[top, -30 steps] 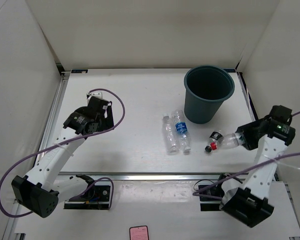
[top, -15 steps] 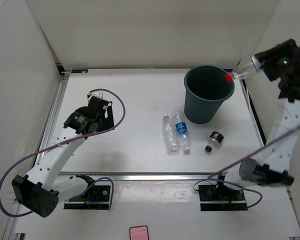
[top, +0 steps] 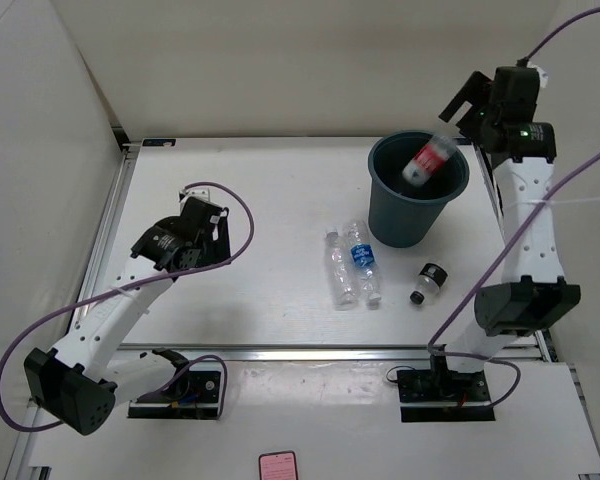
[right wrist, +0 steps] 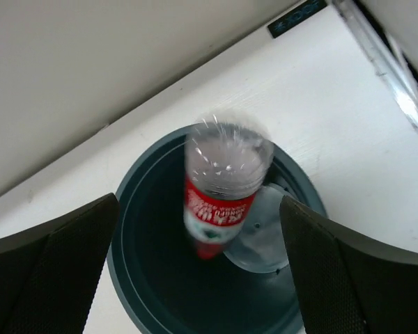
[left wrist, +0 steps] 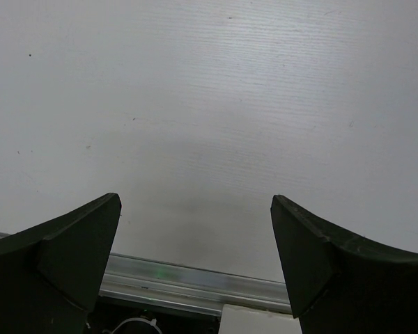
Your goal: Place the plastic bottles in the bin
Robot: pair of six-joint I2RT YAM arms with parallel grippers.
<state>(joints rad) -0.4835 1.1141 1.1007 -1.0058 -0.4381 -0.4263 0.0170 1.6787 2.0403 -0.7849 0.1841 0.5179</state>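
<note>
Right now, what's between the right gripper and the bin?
The red-labelled bottle, blurred, cap end down in the mouth of the bin, touching neither finger of the open right gripper. The right wrist view shows it best.

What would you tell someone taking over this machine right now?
Left end effector: open, empty, over bare table.
Right end effector: open, above the bin.
Red-labelled bottle: loose at the bin's mouth, neck down, touched by neither finger; looks set to land inside.
Lying on the table: blue-labelled bottle and unlabelled bottle side by side, black-capped bottle nearer the right arm.
Three left to bin.
</note>
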